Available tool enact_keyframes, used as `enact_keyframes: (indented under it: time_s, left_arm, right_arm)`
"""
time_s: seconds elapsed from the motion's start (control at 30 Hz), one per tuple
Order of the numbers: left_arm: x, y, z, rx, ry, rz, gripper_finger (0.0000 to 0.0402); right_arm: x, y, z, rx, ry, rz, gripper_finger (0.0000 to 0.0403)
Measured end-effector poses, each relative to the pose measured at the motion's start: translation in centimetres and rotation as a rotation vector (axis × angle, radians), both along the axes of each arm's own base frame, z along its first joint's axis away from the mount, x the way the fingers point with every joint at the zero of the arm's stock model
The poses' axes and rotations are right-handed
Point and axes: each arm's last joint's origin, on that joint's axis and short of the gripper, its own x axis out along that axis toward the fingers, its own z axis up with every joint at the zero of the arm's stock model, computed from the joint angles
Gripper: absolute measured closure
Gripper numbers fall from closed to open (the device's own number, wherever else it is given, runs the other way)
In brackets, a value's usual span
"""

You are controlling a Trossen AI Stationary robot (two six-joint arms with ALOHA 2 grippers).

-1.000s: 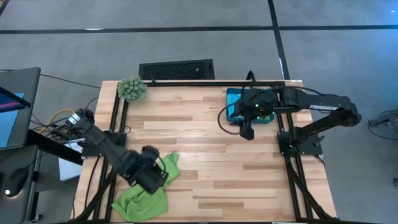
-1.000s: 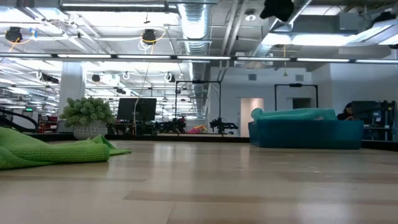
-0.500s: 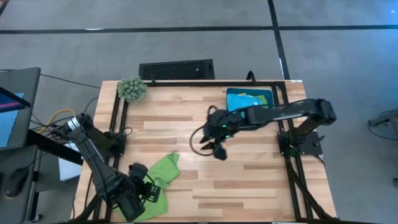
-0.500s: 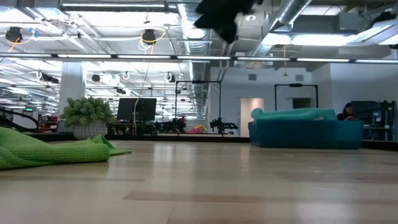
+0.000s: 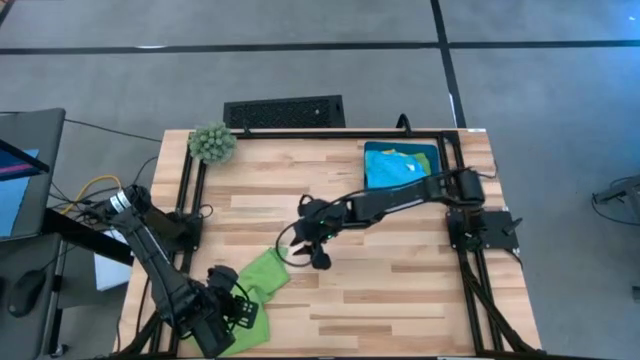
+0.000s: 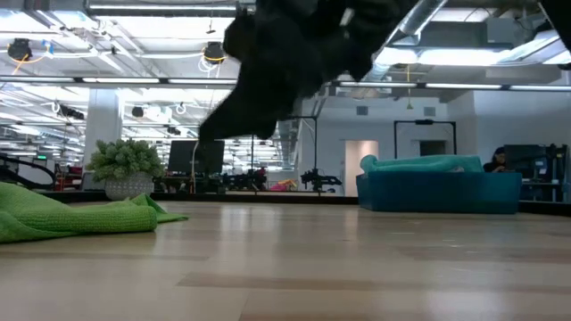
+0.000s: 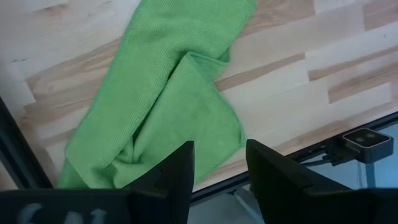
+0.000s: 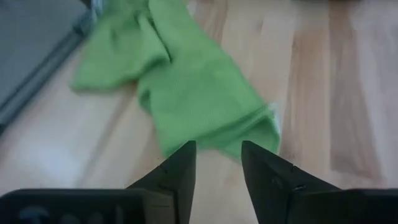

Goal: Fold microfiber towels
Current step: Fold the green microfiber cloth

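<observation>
Here the lime green towel [image 5: 258, 283] lies crumpled at the table's [image 5: 400, 290] near left corner (bunched, with one fold doubled over itself). The right gripper [image 5: 312, 255] hangs just beside the towel's far tip, toward the table's middle, fingers [image 8: 180, 168] parted and holding nothing. The left gripper [image 5: 222, 318] sits over the towel's near end at the table edge, fingers [image 7: 176, 169] likewise apart and empty. A blue bin with loose towels in it stands well apart, in the far right corner.

left gripper [image 5: 225, 318] fingers apart, right gripper [image 5: 312, 255] fingers apart
</observation>
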Motion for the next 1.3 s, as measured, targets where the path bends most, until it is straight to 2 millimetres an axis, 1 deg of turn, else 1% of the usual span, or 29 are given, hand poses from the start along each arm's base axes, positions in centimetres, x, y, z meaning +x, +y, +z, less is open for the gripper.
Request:
enact_keyframes:
  time_s: [0.13,0.27,0.37,0.5,0.6,0.7,0.8,0.87,1.0,1.2,1.3]
  left_arm:
    - [0.0,0.0,0.0,-0.006,-0.001,0.026,0.0265]
    - [0.0,0.0,0.0,-0.013,-0.004,0.04,0.0265]
    - [0.1,0.0,0.0,-0.024,-0.008,0.064,0.0265]
    - [0.2,-0.1,0.0,-0.036,-0.015,0.069,0.0265]
    - [0.2,-0.2,0.0,-0.047,-0.017,0.069,0.0265]
    - [0.2,-0.2,0.1,-0.05,-0.019,0.068,0.0265]
    - [0.3,-0.3,0.1,-0.055,-0.022,0.068,0.0265]
    - [0.3,-0.3,0.1,-0.055,-0.022,0.068,0.0265]
    - [0.3,-0.3,0.1,-0.055,-0.022,0.068,0.0265]
    - [0.3,-0.3,0.1,-0.055,-0.022,0.068,0.0265]
    - [0.3,-0.3,0.1,-0.055,-0.022,0.068,0.0265]
  right_arm:
    - [1.3,0.0,-2.8,-0.071,0.019,0.023,0.0253]
    - [3.0,-0.1,-4.9,-0.144,0.018,0.046,0.0252]
    - [4.3,-0.6,-5.6,-0.152,0.015,0.029,0.0253]
    - [6.0,-1.6,-5.5,-0.155,-0.022,0.0,0.0255]
    - [6.8,-2.3,-6.0,-0.157,-0.025,-0.014,0.0253]
    - [7.0,-2.4,-6.9,-0.145,0.021,0.001,0.0253]
    - [6.9,-2.5,-7.2,-0.119,0.06,0.034,0.0256]
    - [6.8,-2.5,-7.5,-0.134,0.071,0.064,0.0259]
    - [6.7,-2.5,-7.5,-0.18,0.054,0.105,0.0263]
    - [6.7,-2.4,-7.6,-0.182,0.058,0.109,0.0265]
    - [6.7,-2.3,-7.6,-0.181,0.058,0.114,0.0279]
